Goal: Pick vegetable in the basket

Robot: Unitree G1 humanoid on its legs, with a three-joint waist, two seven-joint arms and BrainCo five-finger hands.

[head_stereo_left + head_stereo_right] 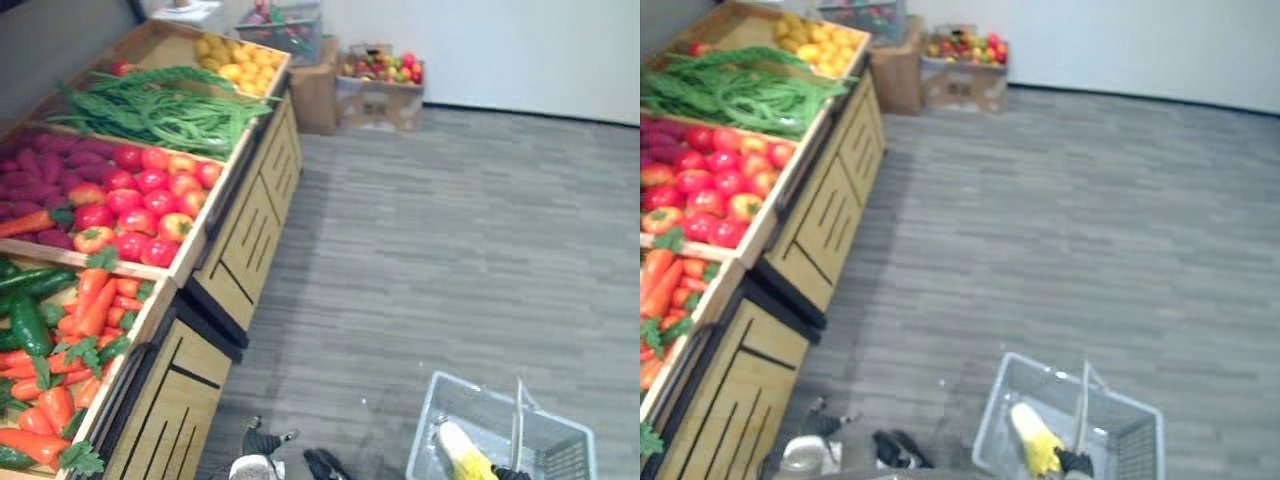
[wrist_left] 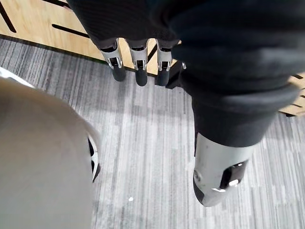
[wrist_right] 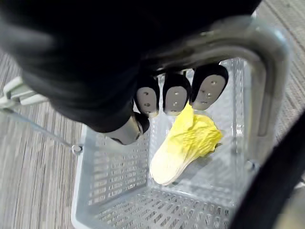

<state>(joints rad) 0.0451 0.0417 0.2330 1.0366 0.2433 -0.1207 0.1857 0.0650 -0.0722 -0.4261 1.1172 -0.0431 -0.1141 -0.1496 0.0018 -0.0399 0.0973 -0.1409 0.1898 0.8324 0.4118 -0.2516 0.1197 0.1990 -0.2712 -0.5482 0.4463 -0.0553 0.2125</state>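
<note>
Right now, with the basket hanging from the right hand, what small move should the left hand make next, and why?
Probably lift the left hand toward the carrots, the nearest bin. It hangs low beside the wooden stand, fingers straight, holding nothing, while the right hand is curled round the basket handle and the basket holds just one yellow cabbage.

The left hand (image 2: 139, 67) hangs with its fingers straight and side by side, pointing downward (the thumb stands well apart from them), the dark ribbed cover over the base of its thumb. The right hand (image 3: 176, 95) has its fingers curled round the basket handle (image 3: 261, 95), thumb tucked beneath.
</note>
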